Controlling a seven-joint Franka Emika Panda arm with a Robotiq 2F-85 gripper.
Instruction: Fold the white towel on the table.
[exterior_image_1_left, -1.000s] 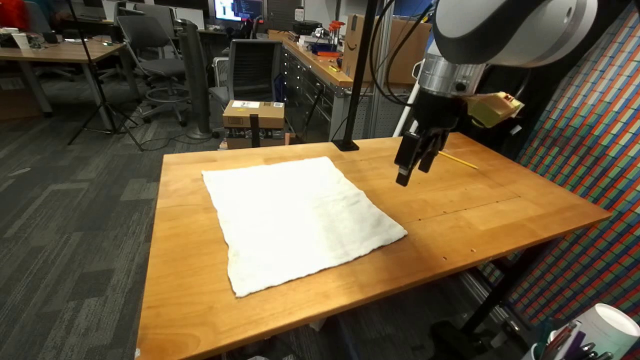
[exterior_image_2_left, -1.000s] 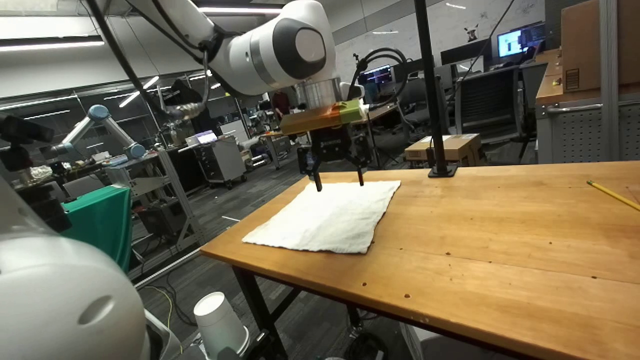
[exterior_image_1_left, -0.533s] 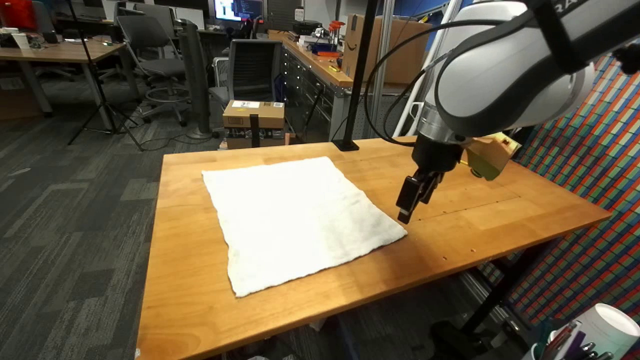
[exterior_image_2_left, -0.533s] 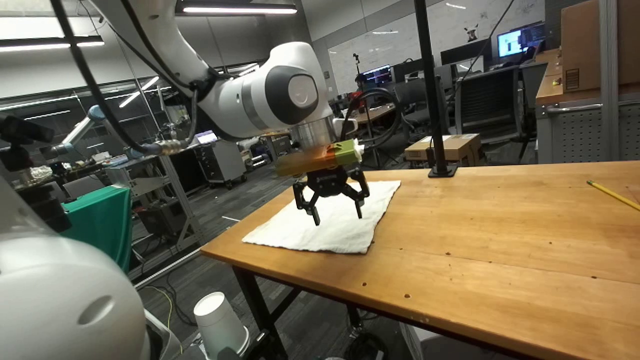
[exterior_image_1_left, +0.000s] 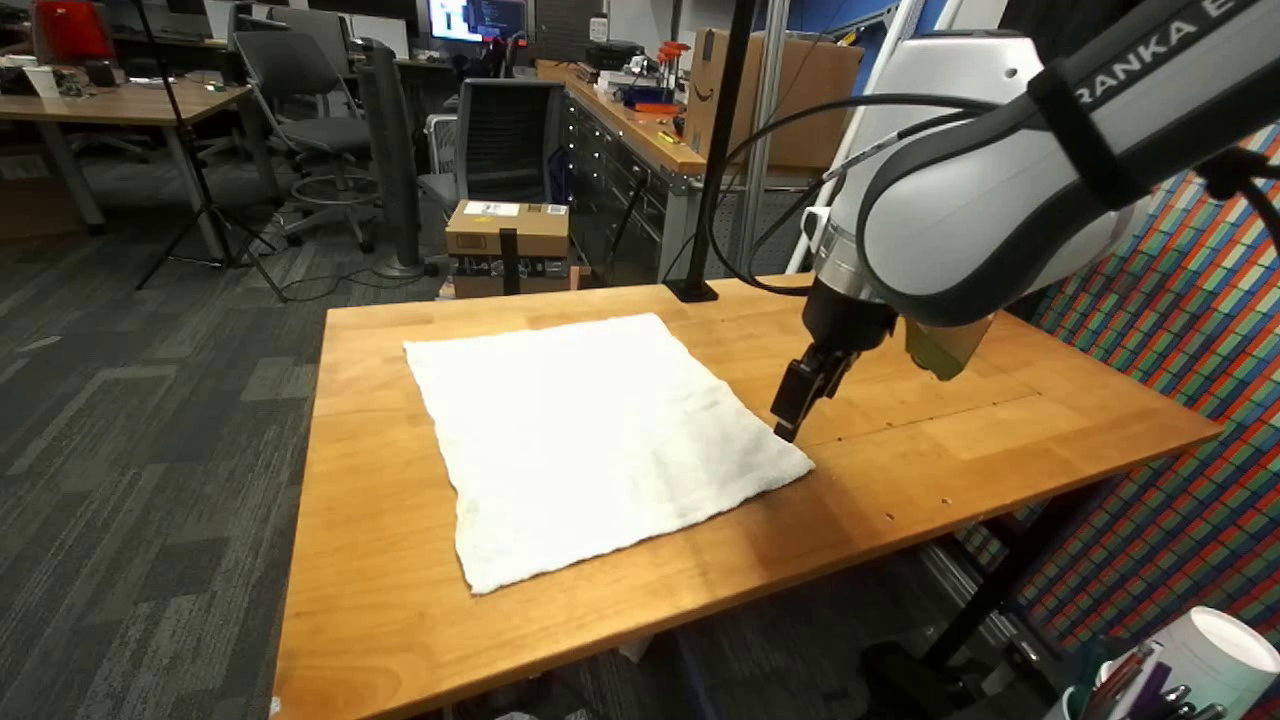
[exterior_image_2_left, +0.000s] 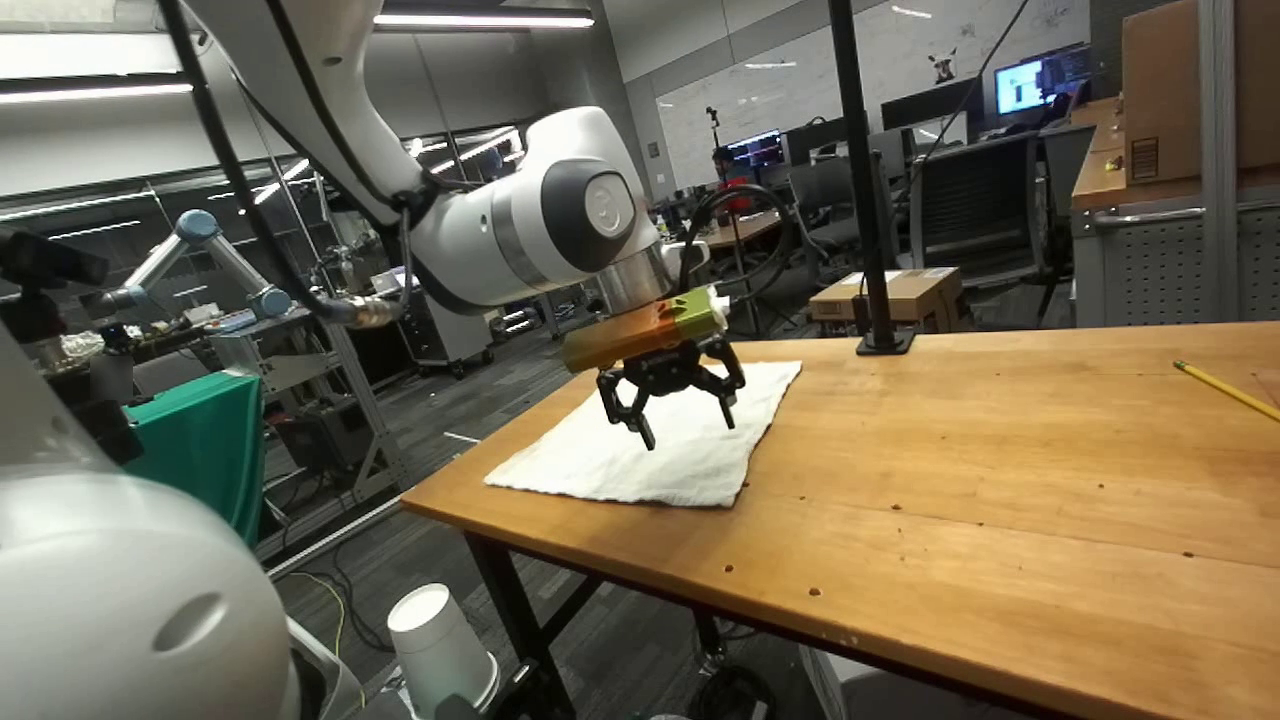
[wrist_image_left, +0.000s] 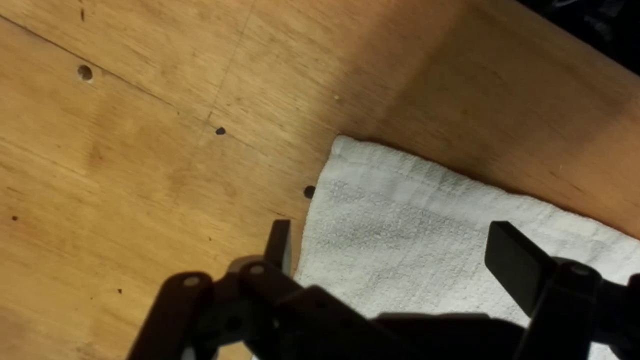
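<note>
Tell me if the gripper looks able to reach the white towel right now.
Probably yes: the gripper is open and empty near a corner of the white towel, and nothing visible stands between them. The towel lies flat on the table, though, so pinching it may be tricky.

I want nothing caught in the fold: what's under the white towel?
The wooden table, which shows around the towel; a dark hole sits by one towel edge. Anything else beneath is covered and cannot be seen.

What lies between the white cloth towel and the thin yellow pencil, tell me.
Between towel and pencil: bare orange-brown wooden tabletop, in an exterior view.
</note>
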